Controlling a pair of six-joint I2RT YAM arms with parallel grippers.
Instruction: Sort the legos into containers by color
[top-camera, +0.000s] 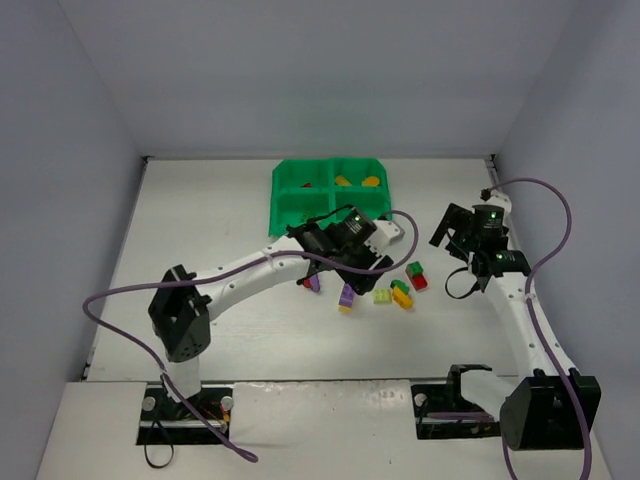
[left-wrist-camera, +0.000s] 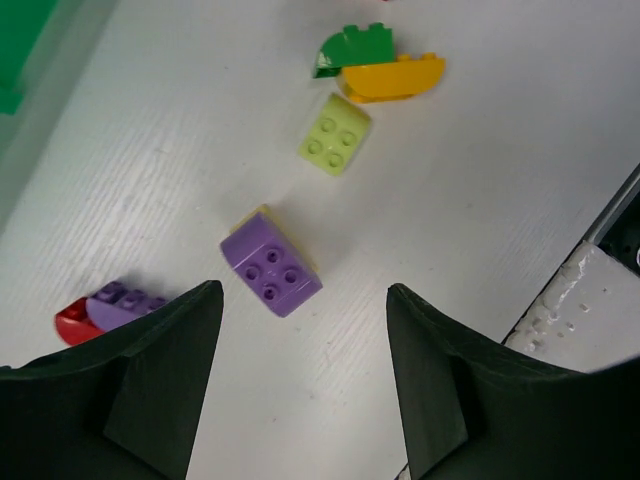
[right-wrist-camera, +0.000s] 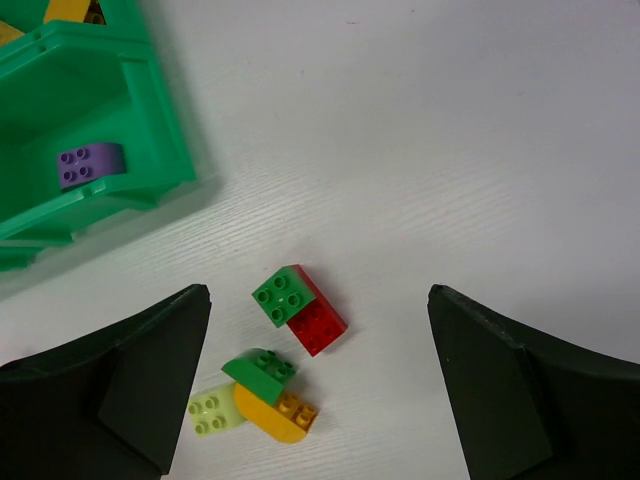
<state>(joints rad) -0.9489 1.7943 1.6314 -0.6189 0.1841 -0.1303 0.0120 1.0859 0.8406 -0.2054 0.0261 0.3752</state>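
As its jaws gape, left end effector (left-wrist-camera: 300, 292) hangs over purple lego (left-wrist-camera: 270, 265).

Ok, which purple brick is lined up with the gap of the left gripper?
The square four-stud purple brick, just ahead of the open left gripper, centred on its gap. The other purple brick lies outside one finger, against a red piece.

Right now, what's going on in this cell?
Two arms are sorting legos into the green tray. The left gripper hangs over a purple brick on the table, jaws open and empty. The right gripper hangs above a green brick touching a red brick, jaws also open. One purple piece lies in a tray compartment, yellow pieces in another. Several bricks are loose on the table.
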